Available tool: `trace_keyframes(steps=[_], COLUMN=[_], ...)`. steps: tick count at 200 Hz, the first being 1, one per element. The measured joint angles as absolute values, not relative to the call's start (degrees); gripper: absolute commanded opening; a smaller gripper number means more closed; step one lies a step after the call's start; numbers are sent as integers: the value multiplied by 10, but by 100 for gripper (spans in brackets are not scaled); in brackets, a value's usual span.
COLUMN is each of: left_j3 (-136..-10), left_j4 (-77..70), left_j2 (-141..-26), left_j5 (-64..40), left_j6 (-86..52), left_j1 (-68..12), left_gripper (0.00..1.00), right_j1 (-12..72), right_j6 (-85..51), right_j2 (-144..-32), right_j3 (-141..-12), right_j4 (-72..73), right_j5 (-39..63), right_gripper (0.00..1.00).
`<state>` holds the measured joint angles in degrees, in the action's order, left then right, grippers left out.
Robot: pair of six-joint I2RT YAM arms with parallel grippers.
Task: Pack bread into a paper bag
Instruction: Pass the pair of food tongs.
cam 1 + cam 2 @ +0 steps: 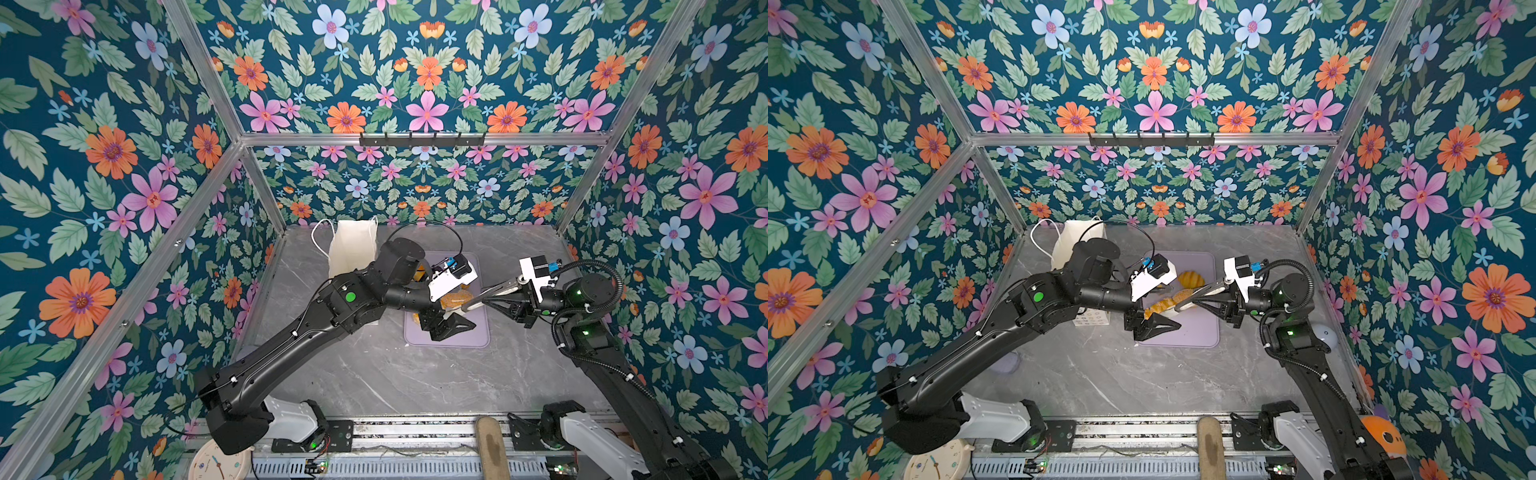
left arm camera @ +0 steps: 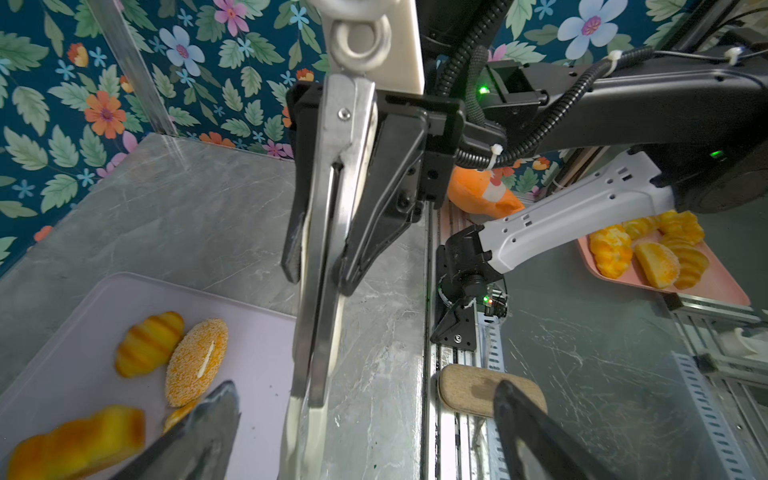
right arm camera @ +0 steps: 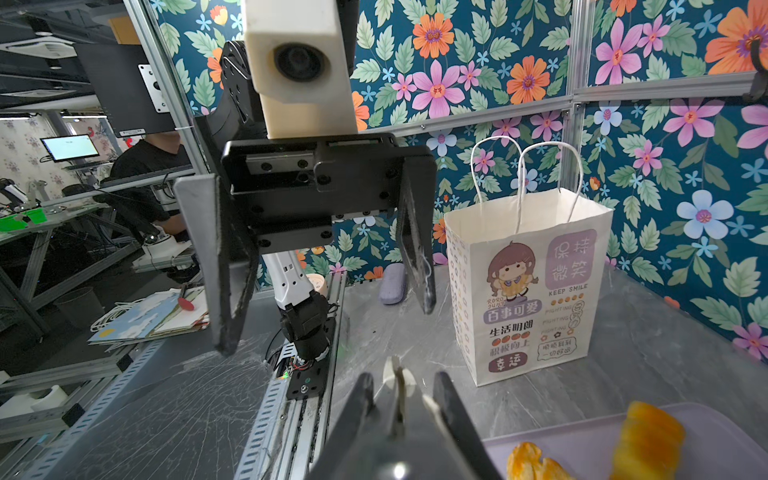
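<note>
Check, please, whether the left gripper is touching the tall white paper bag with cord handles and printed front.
Apart. The right wrist view shows a strip of floral wall and grey table between the open left gripper and the paper bag.

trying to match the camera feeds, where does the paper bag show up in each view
In a top view: paper bag far back left, behind the left arm.
In a top view: paper bag in the same spot, more hidden by that arm.
Left wrist: not in it.
Right wrist: paper bag upright by the floral wall, beyond the lavender tray, printed front showing.
Shared landmark: lavender tray, in all four.
</note>
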<state>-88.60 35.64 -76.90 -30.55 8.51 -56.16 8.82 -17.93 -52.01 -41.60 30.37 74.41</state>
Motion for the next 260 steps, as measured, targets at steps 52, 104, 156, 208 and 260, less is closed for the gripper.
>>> trace_keyframes(steps=[52,104,156,208,260], left_j3=[-863,-862,-858,-865,-870], left_j4=[346,344,343,344,343], left_j2=[-769,-777,-780,-796,-797], left_j5=[-275,-340,-389,-392,-390], left_j6=[105,115,120,119,120], left_j1=[-557,-554,-552,-552,-551], left_gripper=[90,70,61,37,23], right_j1=[88,88,88,88,88], right_j6=[-255,-316,-339,-357,-366], right_j2=[-521,-520,-512,-509,-504], right_j3=[-412,-411,-403,-403,-402], right_j4=[406,484,525,543,545], right_j5=[771,788,783,774,766], right_gripper=[21,21,22,22,27])
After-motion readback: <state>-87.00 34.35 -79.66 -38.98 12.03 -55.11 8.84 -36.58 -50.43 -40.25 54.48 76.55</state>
